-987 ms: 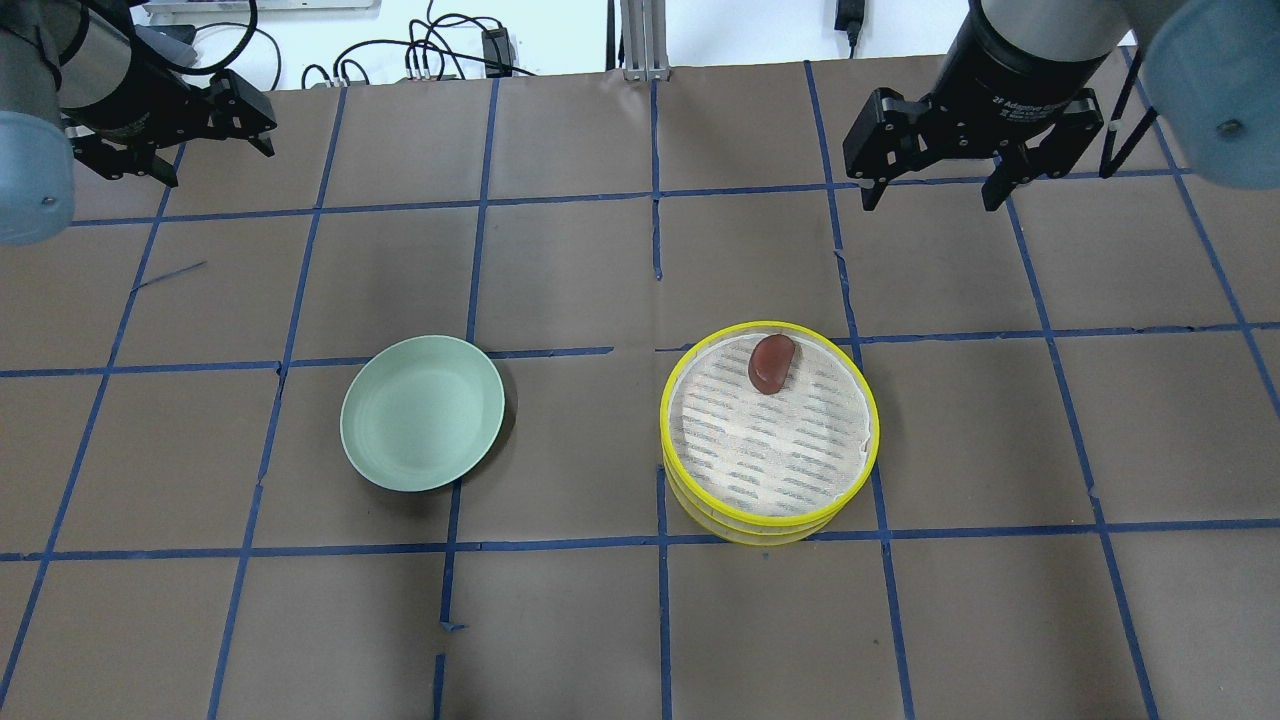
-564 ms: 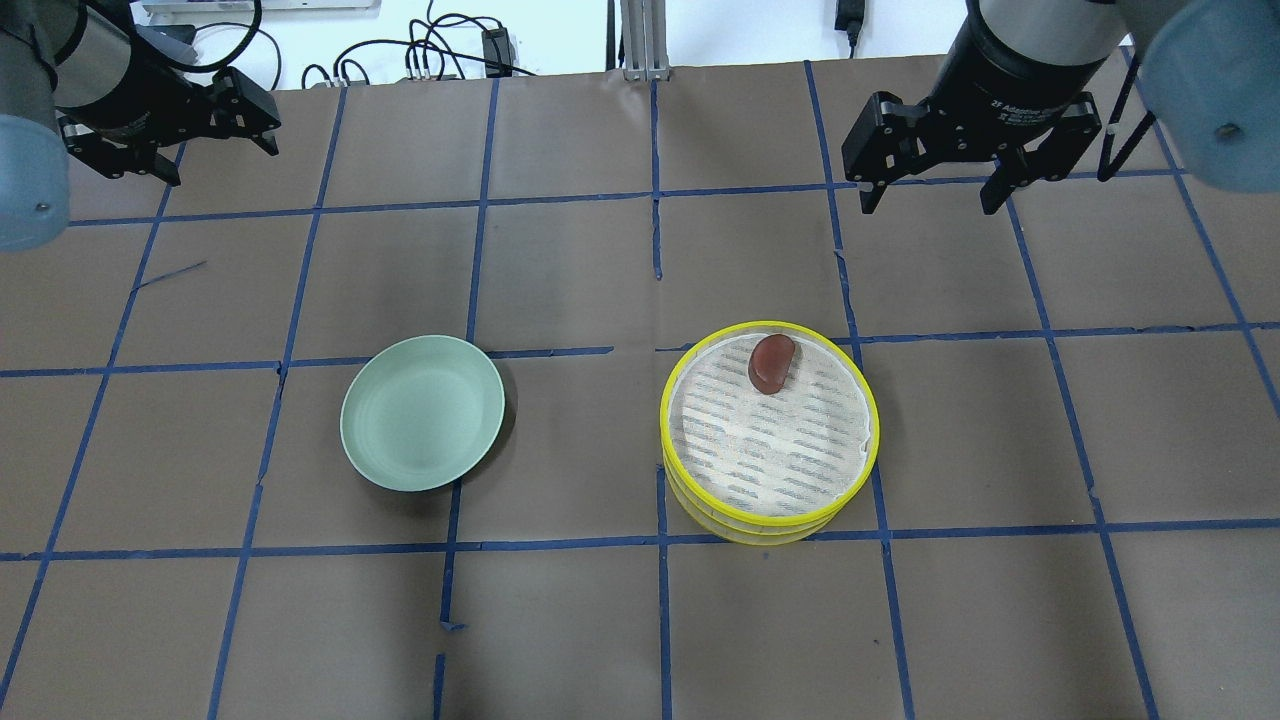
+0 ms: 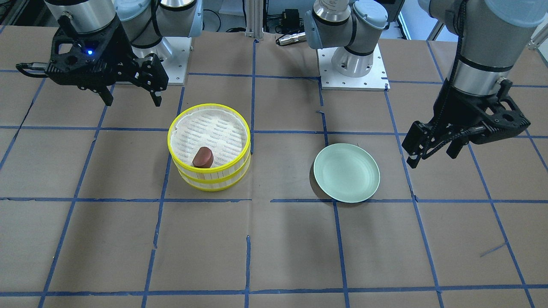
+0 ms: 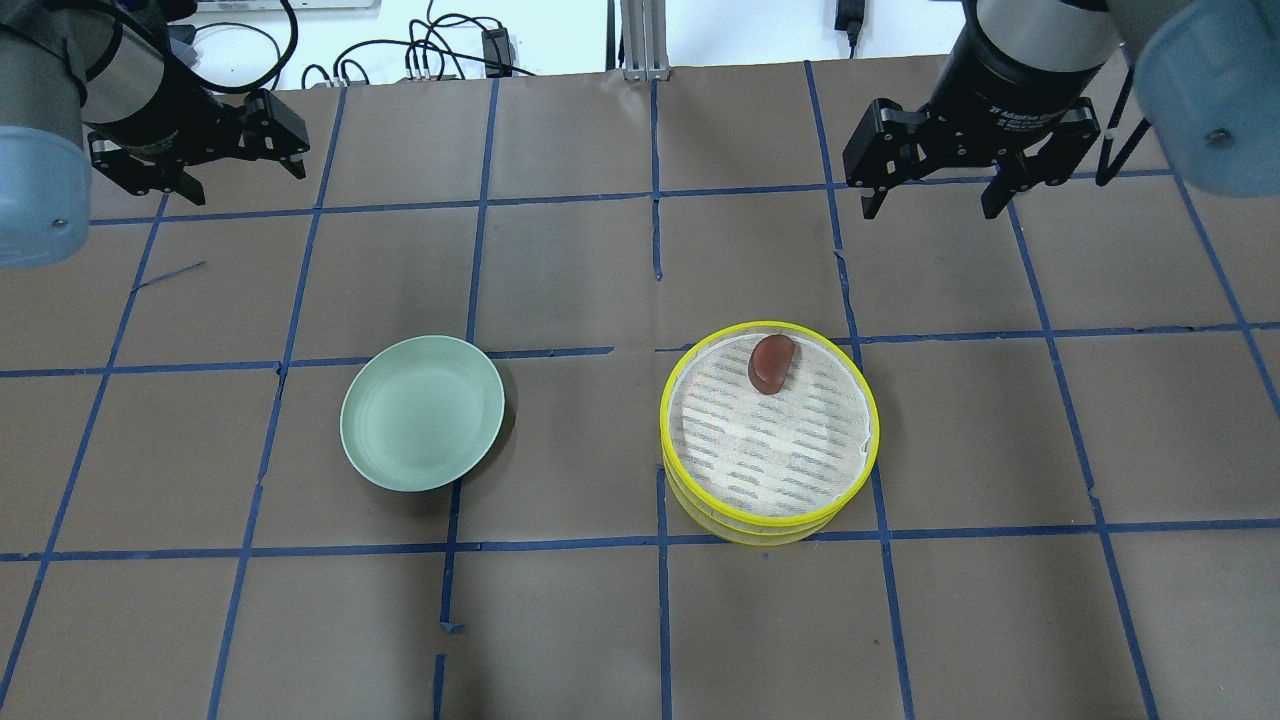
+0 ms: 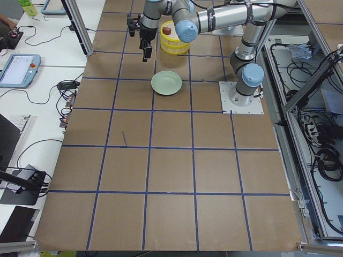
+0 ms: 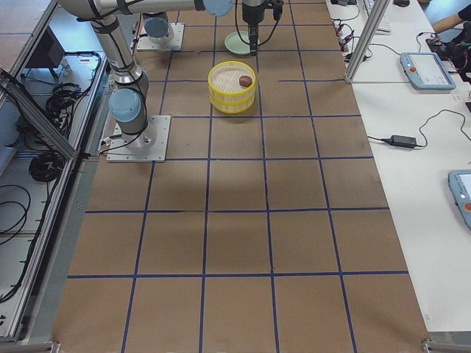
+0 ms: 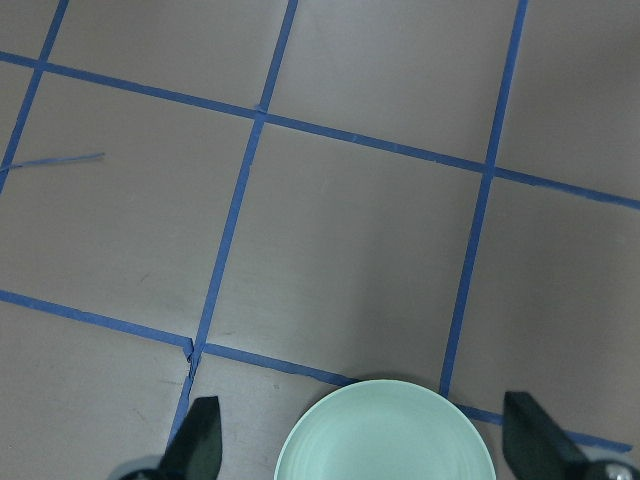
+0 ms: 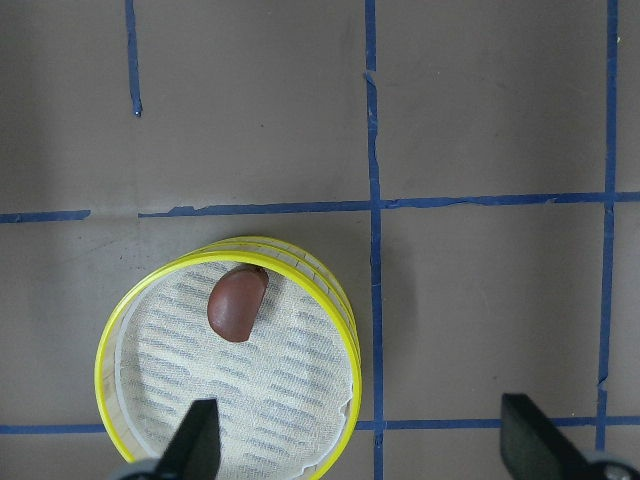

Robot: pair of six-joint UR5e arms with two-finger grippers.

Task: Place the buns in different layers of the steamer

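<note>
Reddish-brown bun [image 4: 771,363] lies in the top steamer tray [image 4: 775,455], well apart from right jaws and left jaws, both spread wide and empty; green plate [image 4: 421,413] sits nearby on the counter [image 4: 580,620].

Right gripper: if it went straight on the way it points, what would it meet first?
Probably the yellow rim of the upper steamer layer: in the wrist view it lies about midway between the open jaws of the right gripper. Depth is unclear, so it might reach bare table beside it.
</note>
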